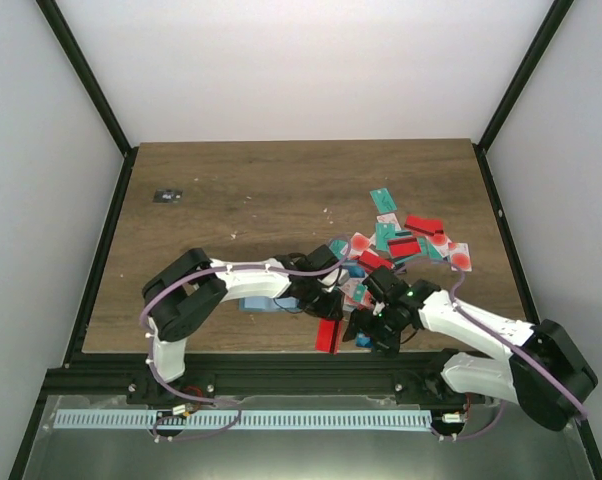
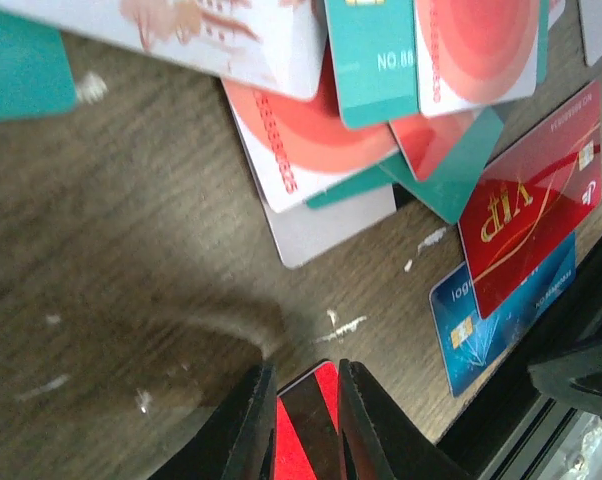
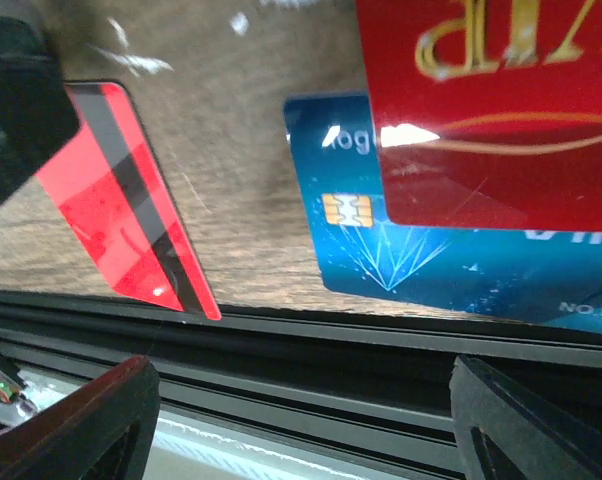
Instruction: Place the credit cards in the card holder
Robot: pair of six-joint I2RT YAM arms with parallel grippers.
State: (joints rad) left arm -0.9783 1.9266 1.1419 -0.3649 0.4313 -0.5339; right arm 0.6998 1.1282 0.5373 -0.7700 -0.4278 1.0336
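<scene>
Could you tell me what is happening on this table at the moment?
The left gripper is partly open over a red card with a black stripe near the front edge of the table. The right gripper is open and empty beside it, close to a blue card and a red VIP card. The other credit cards lie in a loose heap on the right. The card holder lies beneath the left arm.

Credit cards (image 1: 422, 225) lie heaped; a red black-striped card (image 1: 329, 335) tilts near the blue card holder (image 1: 258, 304).
</scene>
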